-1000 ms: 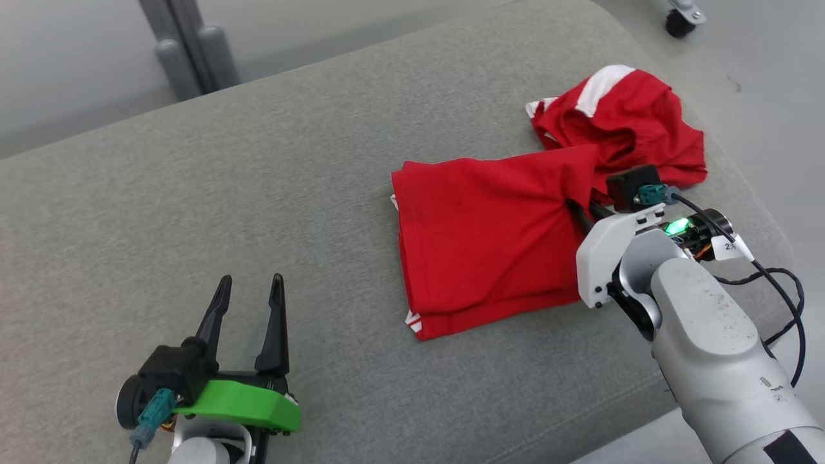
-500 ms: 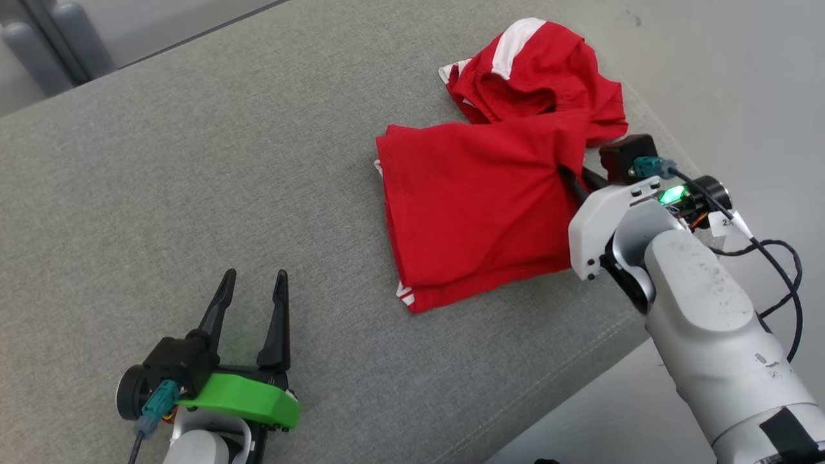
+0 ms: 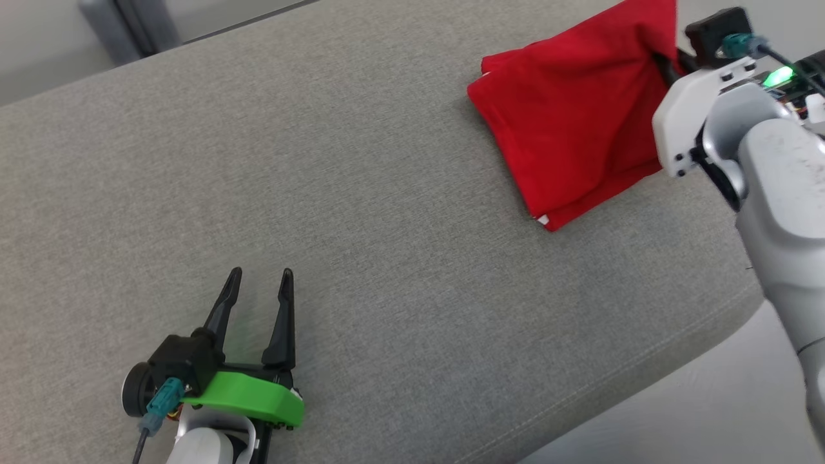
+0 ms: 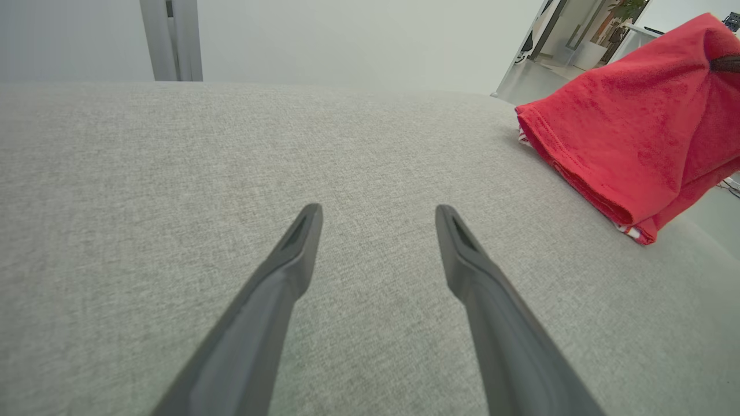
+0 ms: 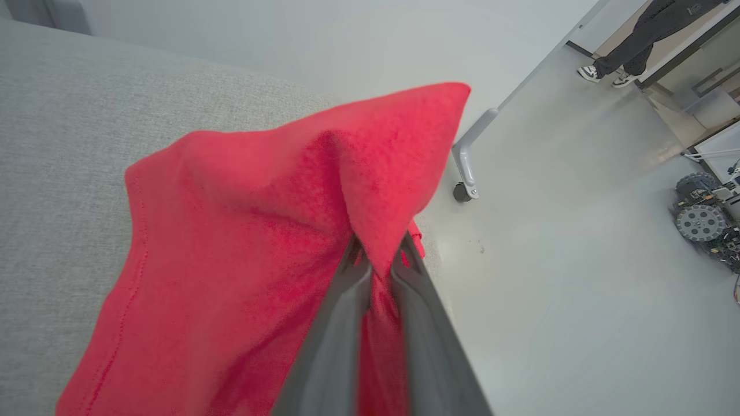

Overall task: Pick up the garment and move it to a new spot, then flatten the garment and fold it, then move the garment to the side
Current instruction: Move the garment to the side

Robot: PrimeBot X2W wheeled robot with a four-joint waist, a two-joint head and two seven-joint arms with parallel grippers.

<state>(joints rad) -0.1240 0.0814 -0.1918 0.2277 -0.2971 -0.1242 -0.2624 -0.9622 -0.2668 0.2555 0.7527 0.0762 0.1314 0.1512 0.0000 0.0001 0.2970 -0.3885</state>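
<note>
The garment point(image 3: 573, 122) is red with a bit of white trim, folded over, at the far right of the grey cushion point(image 3: 361, 212). My right gripper point(image 3: 667, 63) is shut on its right side and lifts that side into a peak, while the lower edge still rests on the cushion. Seen from the right wrist, the red garment point(image 5: 243, 242) is pinched between the two fingers point(image 5: 341, 323). My left gripper point(image 3: 260, 278) stands open and empty over bare cushion at the lower left; in the left wrist view the garment point(image 4: 636, 133) lies to its far right.
The cushion's front edge point(image 3: 644, 361) runs along the lower right with pale floor point(image 5: 578, 260) beyond. A grey wheeled leg point(image 5: 465, 167) stands on the floor past the garment. A person's legs point(image 5: 636, 29) and a small wheeled machine point(image 5: 705, 216) are farther off.
The camera has swung, shifting the whole view. My right gripper has raised the garment's gripped side; the crumpled part with the white stripe no longer shows. The left gripper stays open.
</note>
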